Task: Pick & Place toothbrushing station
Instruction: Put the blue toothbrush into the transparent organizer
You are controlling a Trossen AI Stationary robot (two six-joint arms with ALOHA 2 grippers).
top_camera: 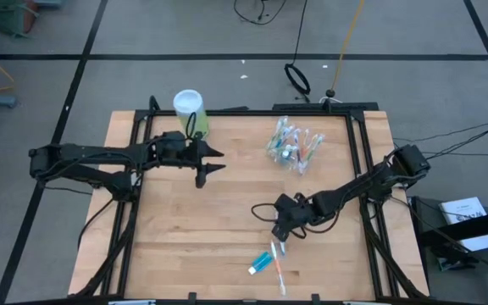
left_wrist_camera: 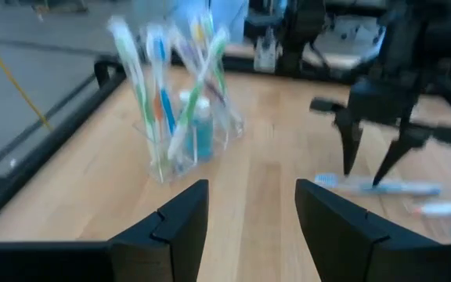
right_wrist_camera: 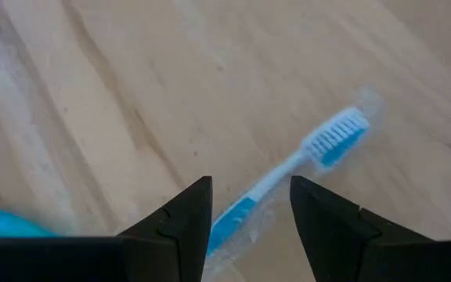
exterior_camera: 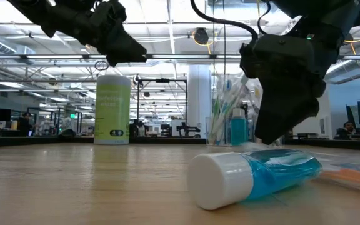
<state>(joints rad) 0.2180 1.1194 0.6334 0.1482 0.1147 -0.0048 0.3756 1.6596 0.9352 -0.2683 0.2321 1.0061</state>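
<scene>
A thin blue-and-white toothbrush (right_wrist_camera: 288, 176) lies flat on the wooden worktop (top_camera: 227, 212) right under my right fingers (right_wrist_camera: 245, 211), which hang spread above it, holding nothing. Just beside them lies a short blue toothpaste tube (top_camera: 259, 263). My left fingers (top_camera: 213, 161) are parted too, high over the table, well to the left of the clear plastic cup (top_camera: 293, 146) of brushes.

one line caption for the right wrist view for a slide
Open right gripper poised over a blue-and-white toothbrush lying on the wooden table.
</scene>
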